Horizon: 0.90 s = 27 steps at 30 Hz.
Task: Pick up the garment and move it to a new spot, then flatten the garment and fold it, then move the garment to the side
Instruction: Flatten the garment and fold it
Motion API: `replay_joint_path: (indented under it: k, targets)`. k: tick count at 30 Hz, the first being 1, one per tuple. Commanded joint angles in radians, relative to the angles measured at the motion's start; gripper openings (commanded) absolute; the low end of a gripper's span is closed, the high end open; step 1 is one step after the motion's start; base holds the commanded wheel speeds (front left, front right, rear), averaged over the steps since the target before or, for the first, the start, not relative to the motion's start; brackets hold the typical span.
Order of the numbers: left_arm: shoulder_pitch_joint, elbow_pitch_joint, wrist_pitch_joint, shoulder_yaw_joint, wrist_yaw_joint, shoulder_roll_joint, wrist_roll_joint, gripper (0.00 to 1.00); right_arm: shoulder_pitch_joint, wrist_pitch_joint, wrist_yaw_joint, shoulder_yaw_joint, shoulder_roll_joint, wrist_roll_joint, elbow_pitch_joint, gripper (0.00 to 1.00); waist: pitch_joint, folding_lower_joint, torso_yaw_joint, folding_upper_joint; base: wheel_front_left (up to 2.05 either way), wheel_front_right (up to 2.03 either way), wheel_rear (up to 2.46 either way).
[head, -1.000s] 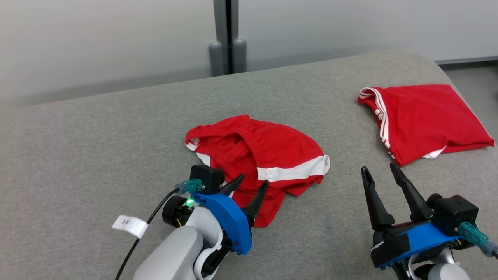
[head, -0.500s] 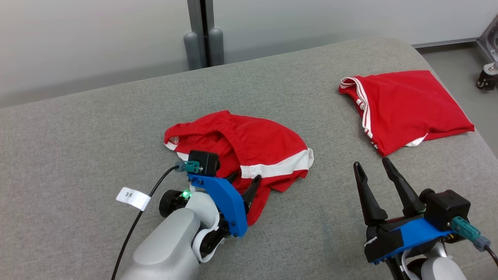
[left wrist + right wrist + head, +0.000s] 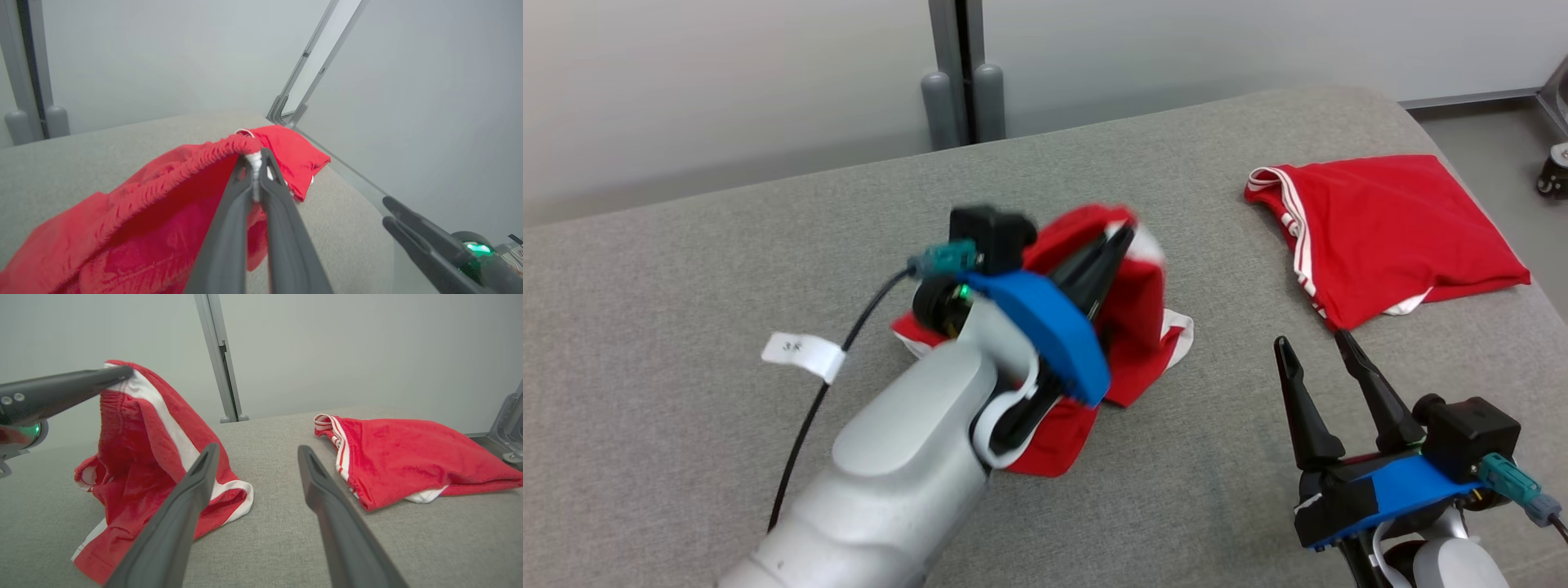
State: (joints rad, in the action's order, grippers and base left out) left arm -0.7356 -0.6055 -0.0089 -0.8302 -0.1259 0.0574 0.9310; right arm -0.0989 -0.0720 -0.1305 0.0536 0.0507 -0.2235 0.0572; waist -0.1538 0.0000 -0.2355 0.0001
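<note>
Now the left gripper [image 3: 1117, 238], spread moments ago, pinches the garment [image 3: 1139, 314] aloft: pickup underway; right gripper [image 3: 1311, 340] idles spread.

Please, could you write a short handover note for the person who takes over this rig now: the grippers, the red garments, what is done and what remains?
Left gripper: shut on the crumpled red garment, whose pinched edge is raised; the lower part lies on the grey surface.
Right gripper: open, holding nothing, at the near right.
Folded red garment: lies flat at the far right, apart from both grippers.
Done: grasp made.
Left: carry to a new spot, flatten, fold, move aside.
</note>
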Motion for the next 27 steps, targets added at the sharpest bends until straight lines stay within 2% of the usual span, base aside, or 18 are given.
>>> replay_joint_path:
  k: [1,6,11,16,21,24,27]
  targets:
    - [-0.042,0.031,-0.023,-0.005,-0.006,-0.001,0.007,0.0,0.0,-0.002,-0.001,-0.002,0.0,-0.004,-0.003,1.0,0.002,0.0,0.008,-0.0001,0.0,0.0,0.0]
    - [-0.154,0.185,-0.132,-0.019,-0.006,0.001,0.065,0.0,0.002,-0.001,-0.001,0.0,0.0,-0.009,-0.001,1.0,0.009,0.0,0.028,-0.0001,0.0,0.0,0.0]
    - [-0.192,0.3,-0.181,-0.055,-0.006,0.053,0.119,0.0,0.012,-0.001,-0.001,-0.009,0.0,-0.013,-0.004,1.0,0.011,0.0,0.058,-0.0001,0.0,0.0,0.0]
    - [-0.115,0.349,-0.145,-0.156,-0.006,0.153,0.153,0.0,0.017,0.003,-0.001,-0.017,0.0,-0.009,-0.01,1.0,0.01,0.0,0.103,-0.0001,0.0,0.0,0.0]
    - [0.03,0.347,-0.079,-0.234,-0.005,0.3,0.205,0.0,0.021,0.007,-0.001,-0.021,0.0,-0.011,-0.017,1.0,0.011,0.0,0.148,-0.0001,0.0,0.0,0.0]
    - [0.116,0.345,-0.047,-0.255,0.04,0.383,0.22,0.0,0.025,0.009,-0.001,-0.028,0.0,-0.011,-0.02,1.0,0.013,0.0,0.173,-0.0001,0.0,0.0,0.0]
    - [0.184,0.349,-0.027,-0.267,0.104,0.462,0.219,0.0,0.027,0.013,-0.001,-0.031,0.0,-0.007,-0.025,1.0,0.014,0.0,0.195,-0.0001,0.0,0.0,0.0]
